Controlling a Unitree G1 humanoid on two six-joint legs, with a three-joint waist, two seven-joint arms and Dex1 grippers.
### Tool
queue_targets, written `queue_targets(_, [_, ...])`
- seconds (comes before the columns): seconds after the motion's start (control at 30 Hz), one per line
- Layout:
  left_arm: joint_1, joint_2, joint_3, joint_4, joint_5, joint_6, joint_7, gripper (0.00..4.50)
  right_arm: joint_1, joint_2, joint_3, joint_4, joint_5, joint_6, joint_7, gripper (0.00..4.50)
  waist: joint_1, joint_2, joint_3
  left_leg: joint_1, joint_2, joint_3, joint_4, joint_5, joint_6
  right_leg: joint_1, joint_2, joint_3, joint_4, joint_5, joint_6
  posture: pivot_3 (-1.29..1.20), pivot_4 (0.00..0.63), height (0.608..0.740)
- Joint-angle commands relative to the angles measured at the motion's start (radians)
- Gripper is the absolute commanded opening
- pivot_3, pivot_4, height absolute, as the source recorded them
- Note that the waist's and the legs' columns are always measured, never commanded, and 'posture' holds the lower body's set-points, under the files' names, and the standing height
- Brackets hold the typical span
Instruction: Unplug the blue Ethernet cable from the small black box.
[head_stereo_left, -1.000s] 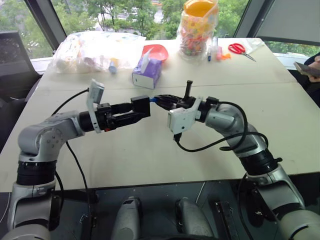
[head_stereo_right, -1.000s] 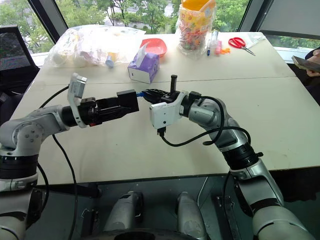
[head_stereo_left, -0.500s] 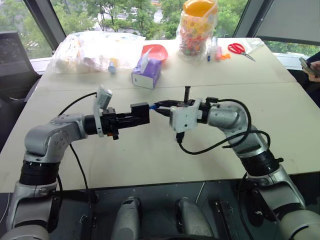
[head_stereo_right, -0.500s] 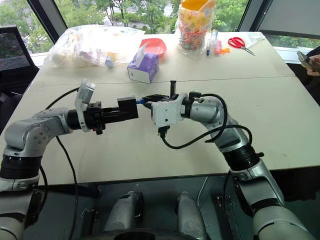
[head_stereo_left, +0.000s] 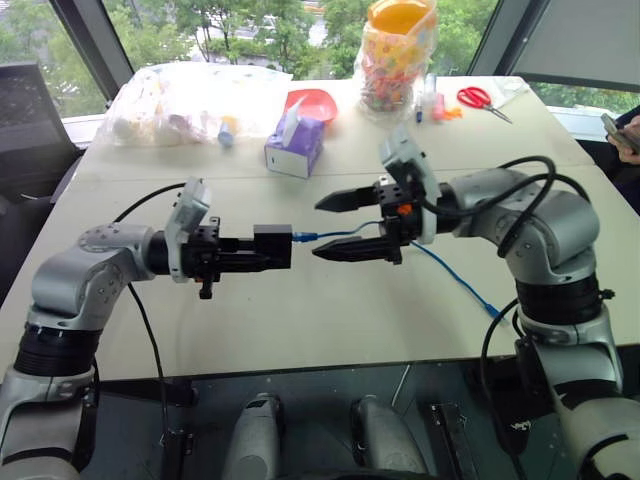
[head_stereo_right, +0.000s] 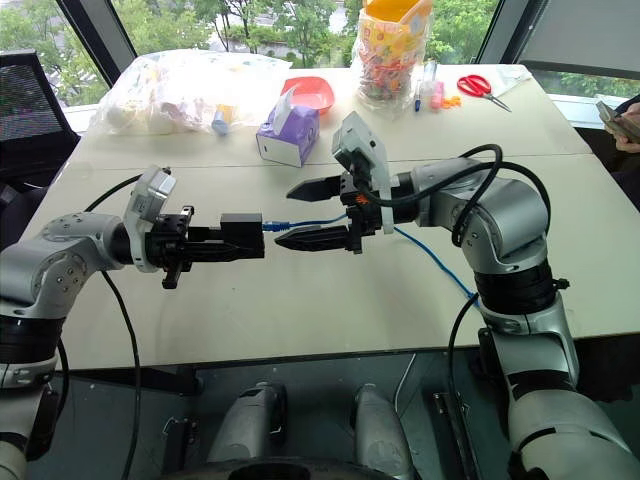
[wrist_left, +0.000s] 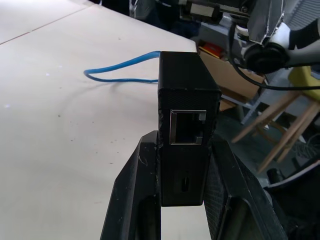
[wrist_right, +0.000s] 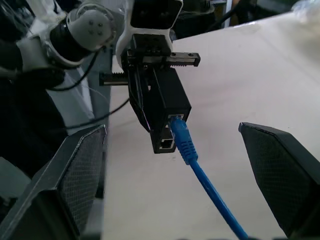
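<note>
Plug still seated; right jaws stand wide around the cable with nothing gripped.

The left gripper (head_stereo_left: 262, 260) is clamped tight on the small black box (head_stereo_left: 272, 247), held in the air above the table (head_stereo_left: 300, 320), its ported face turned toward 3 o'clock in the head views. The blue Ethernet cable (head_stereo_left: 335, 236) leaves that face and runs level toward 3 o'clock, then trails down toward 4 o'clock across the table. The right gripper (head_stereo_left: 336, 226) lies just beside the plug on its 3 o'clock side, fingers fully spread, one above and one below the cable, touching neither. Judgement: the cable's axis passes between those fingers, so the right arm is placed to close on the plug and draw it away toward 3 o'clock.
</note>
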Motion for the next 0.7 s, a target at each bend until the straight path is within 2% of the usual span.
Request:
queue_targets(0.03, [-0.026, 0.006, 0.011, -0.026, -0.004, -0.013, -0.012, 0.49, -0.026, 0.028, -0.035, -0.007, 0.083, 0.075, -0.033, 4.42, 0.001, 0.000, 0.000, -0.001, 0.000, 0.000, 0.000, 0.000, 0.000, 0.000, 0.000, 0.000, 0.000, 0.000, 0.000, 0.00, 0.150, 0.735])
queue_targets(0.1, [-0.031, 0.005, 0.010, -0.028, -0.006, -0.009, -0.009, 0.49, -0.030, 0.044, -0.044, 0.004, 0.106, 0.096, -0.054, 4.42, 0.000, 0.000, 0.000, -0.001, 0.000, 0.000, 0.000, 0.000, 0.000, 0.000, 0.000, 0.000, 0.000, 0.000, 0.000, 0.00, 0.150, 0.735])
queue_targets(0.2, [-0.034, 0.004, 0.011, -0.033, -0.009, -0.003, -0.006, 0.49, -0.032, 0.052, -0.047, 0.009, 0.127, 0.109, -0.073, 3.60, 0.001, 0.000, 0.000, -0.001, 0.000, 0.000, 0.000, 0.000, 0.000, 0.000, 0.000, 0.000, 0.000, 0.000, 0.000, 0.00, 0.150, 0.735])
queue_targets(0.33, [-0.038, -0.001, 0.012, -0.042, -0.017, 0.009, 0.005, 0.49, -0.031, 0.073, -0.032, 0.013, 0.135, 0.114, -0.108, 1.69, 0.000, 0.000, 0.000, -0.001, 0.000, 0.000, 0.000, 0.000, 0.000, 0.000, 0.000, 0.000, 0.000, 0.000, 0.000, 0.00, 0.150, 0.735])
queue_targets(0.7, [-0.033, -0.009, 0.015, -0.059, -0.023, 0.024, 0.013, 0.49, -0.029, 0.082, -0.017, 0.008, 0.152, 0.136, -0.131, 1.69, 0.000, 0.000, 0.000, -0.001, 0.000, 0.000, 0.000, 0.000, 0.000, 0.000, 0.001, 0.000, 0.000, 0.000, 0.001, 0.00, 0.150, 0.735])
